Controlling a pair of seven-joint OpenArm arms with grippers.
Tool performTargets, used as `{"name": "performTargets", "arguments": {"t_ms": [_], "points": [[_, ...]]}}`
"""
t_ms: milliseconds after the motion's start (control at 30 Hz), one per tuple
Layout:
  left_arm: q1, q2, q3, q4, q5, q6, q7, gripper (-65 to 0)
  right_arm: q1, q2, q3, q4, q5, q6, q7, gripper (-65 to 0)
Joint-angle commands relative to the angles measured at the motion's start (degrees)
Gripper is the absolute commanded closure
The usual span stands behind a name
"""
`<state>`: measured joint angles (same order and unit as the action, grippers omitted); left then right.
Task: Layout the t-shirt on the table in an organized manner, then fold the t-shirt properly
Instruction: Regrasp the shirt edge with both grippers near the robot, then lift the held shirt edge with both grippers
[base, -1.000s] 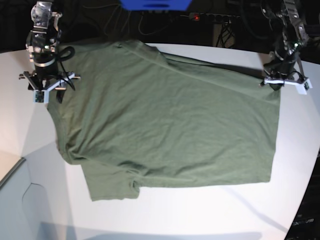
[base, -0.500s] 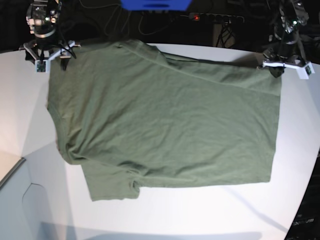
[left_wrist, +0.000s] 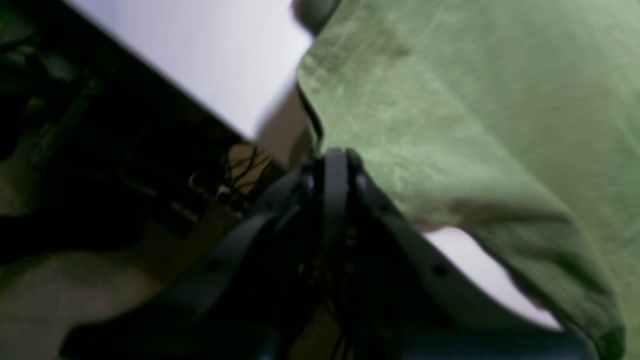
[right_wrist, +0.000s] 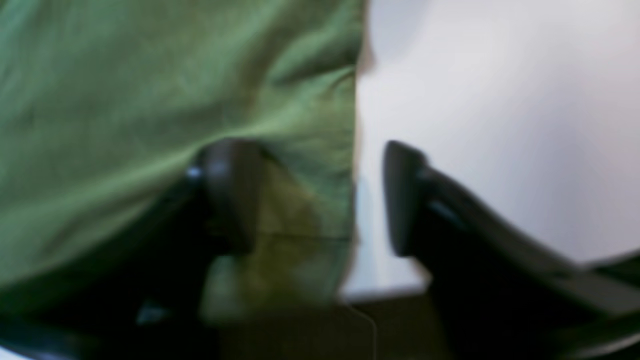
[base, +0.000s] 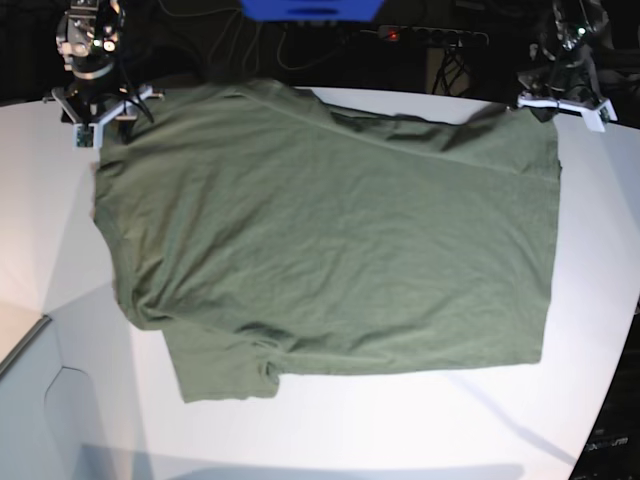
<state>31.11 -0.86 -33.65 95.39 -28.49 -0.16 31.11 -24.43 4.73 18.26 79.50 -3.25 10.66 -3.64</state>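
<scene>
Olive-green t-shirt (base: 330, 240) lies spread across most of the white surface (base: 420, 420), its hem side toward the surface's right edge and a short sleeve (base: 225, 375) poking out toward the near edge at the lower left. The cloth is mostly flat, with soft wrinkles near the sleeve and a long fold line running along the far edge. At the far right corner of the shirt, the left claw (left_wrist: 332, 165) is pinched together on the fabric's edge; in the left wrist view its dark fingers (left_wrist: 336, 185) meet tightly with green cloth gathered beside them and a patch of white surface showing under the lifted fabric. At the far left corner of the surface, the right claw (right_wrist: 320, 195) stands with its jaws apart: one dark finger (right_wrist: 230, 190) sits on or against the shirt's corner, the other (right_wrist: 405, 195) is over bare white surface, and the shirt's edge runs between them, gripped by neither. Both wrist views are blurred.
</scene>
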Motion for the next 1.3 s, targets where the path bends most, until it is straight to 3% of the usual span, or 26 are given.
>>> {"name": "performTargets", "arguments": {"t_ms": [0,67,267,533,767,900,1000,1100,1267], "points": [[-0.3,-0.4,-0.2,0.5,-0.1,-0.1,-0.8,0.0,0.8,0.5,0.2,-0.9,-0.5,-0.1,-0.6,-21.5],[-1.1,-0.5,-1.1,-0.8,-0.1,-0.1,-0.8,0.0,3.5,0.6,0.2,-3.8,-0.6,-0.1,-0.6,-16.3],[-6.6,-0.5,-5.3,-5.7,-0.1,-0.1,-0.8,0.0,11.0,2.2,0.2,-12.4,-0.7,-0.1,-0.6,-20.5],[-10.4,-0.3,-5.9,-8.4,-0.1,-0.1,-0.6,0.0,17.2,4.1,0.1,-17.4,-0.8,-0.1,-0.6,-20.6],[-9.1,0.6,-5.8,-8.2,-0.1,-0.1,-0.6,0.0,9.1,3.6,3.6,-1.4,-0.6,-0.1,-0.7,-20.7],[-8.9,0.6,-5.8,-8.2,-0.1,-0.1,-0.3,0.0,3.3,1.7,3.8,5.1,-0.4,-0.1,-0.8,-20.9],[-9.0,0.6,-5.8,-8.2,-0.1,-0.1,-0.3,0.0,0.2,-0.4,3.6,8.5,-0.3,0.1,-4.1,-24.6],[-9.0,0.6,-5.8,-8.2,-0.1,-0.1,-0.3,0.0,-0.8,-3.2,3.8,9.7,-0.5,4.4,-9.2,-31.7],[-9.1,0.6,-5.8,-8.2,-0.1,-0.1,-0.3,0.0,-1.4,-4.8,3.8,9.4,-0.6,13.3,-14.8,-42.9]]}}
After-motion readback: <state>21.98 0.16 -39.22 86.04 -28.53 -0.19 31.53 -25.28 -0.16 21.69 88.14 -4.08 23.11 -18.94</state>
